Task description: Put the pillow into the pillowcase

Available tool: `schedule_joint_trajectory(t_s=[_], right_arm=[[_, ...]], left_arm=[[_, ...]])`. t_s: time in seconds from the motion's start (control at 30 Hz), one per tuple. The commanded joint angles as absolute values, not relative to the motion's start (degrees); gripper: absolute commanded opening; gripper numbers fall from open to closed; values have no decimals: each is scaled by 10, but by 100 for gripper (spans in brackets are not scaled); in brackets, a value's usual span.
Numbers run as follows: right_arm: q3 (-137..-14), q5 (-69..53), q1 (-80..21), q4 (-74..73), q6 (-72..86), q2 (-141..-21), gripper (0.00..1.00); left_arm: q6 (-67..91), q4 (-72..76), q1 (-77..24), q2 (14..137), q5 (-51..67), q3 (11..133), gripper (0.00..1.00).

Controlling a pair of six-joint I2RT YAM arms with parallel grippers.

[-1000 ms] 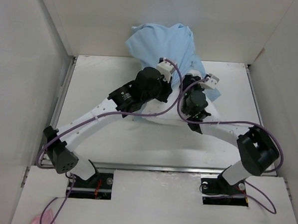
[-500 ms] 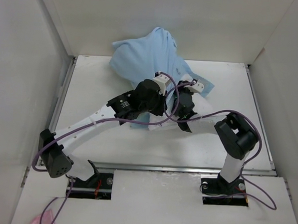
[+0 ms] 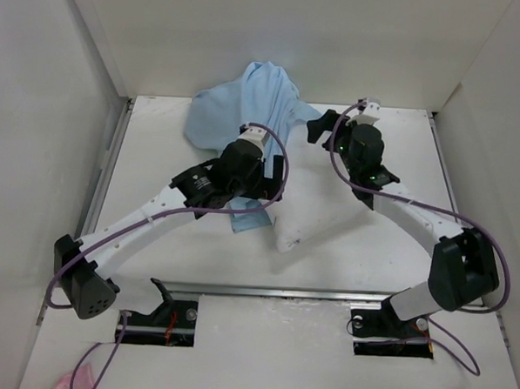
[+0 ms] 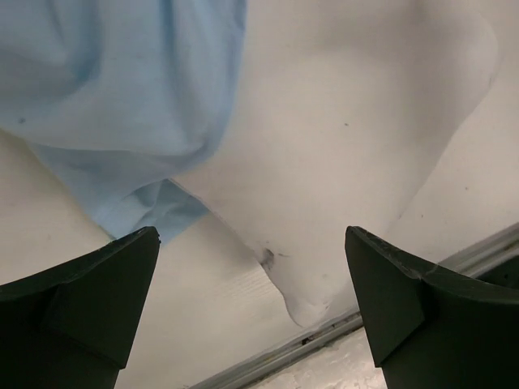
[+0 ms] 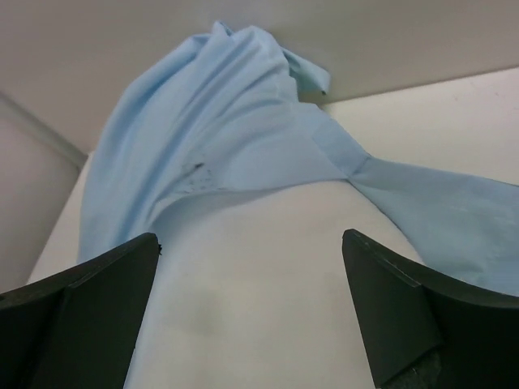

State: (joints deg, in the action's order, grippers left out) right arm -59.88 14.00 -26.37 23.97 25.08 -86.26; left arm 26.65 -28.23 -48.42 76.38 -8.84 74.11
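**A:** Where is the pillow?

**B:** The pillow [image 4: 349,146] lies on the surface [image 3: 157,154]. Its far end is covered by the pillowcase [image 3: 243,102], which is heaped up against the back wall [image 3: 294,39]. One pointed near corner sticks out bare toward the arms. I can't tell whether the far end is truly inside the sleeve or only underneath it.

**A:** And the hands?

**B:** The left hand [image 4: 251,239] hangs above that bare corner, fingers spread wide, holding nothing. The right hand [image 5: 250,239] is just as wide and empty, facing the blue cloth draped over the pillow.

**A:** How will it all handle?

**B:** The pillow looks light and squashy, so I'd expect a pinch to sink in. A corner or short edge should hold better than the plump middle. The case looks thin and limp, and it will probably sag and fold shut. I'd take it at the hem of its opening, not by a loose fold.
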Motion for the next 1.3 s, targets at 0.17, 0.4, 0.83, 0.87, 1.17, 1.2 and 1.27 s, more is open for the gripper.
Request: schedule_joint_trajectory(t_s=[0.17, 0.4, 0.83, 0.87, 1.17, 1.2, 1.27], right_arm=[[-620, -6, -135, 10, 232, -830, 100], [-587, -255, -119, -15, 246, -894, 94], [-603, -330, -224, -42, 251, -824, 93], [-596, -324, -188, -50, 251, -816, 93], [-568, -240, -68, -121, 228, -780, 93], [-568, -231, -61, -127, 222, -786, 93], [-581, -193, -41, -140, 222, -800, 93]], left_arm=[[238, -213, -469, 772, -23, 719, 100], [185, -248, -483, 924, -35, 894, 100], [190, -318, -478, 894, -183, 937, 100], [200, -326, -478, 887, -190, 932, 100], [313, -482, -508, 898, -298, 879, 100], [333, -502, -508, 903, -310, 879, 100], [365, -525, -508, 904, -325, 872, 100]])
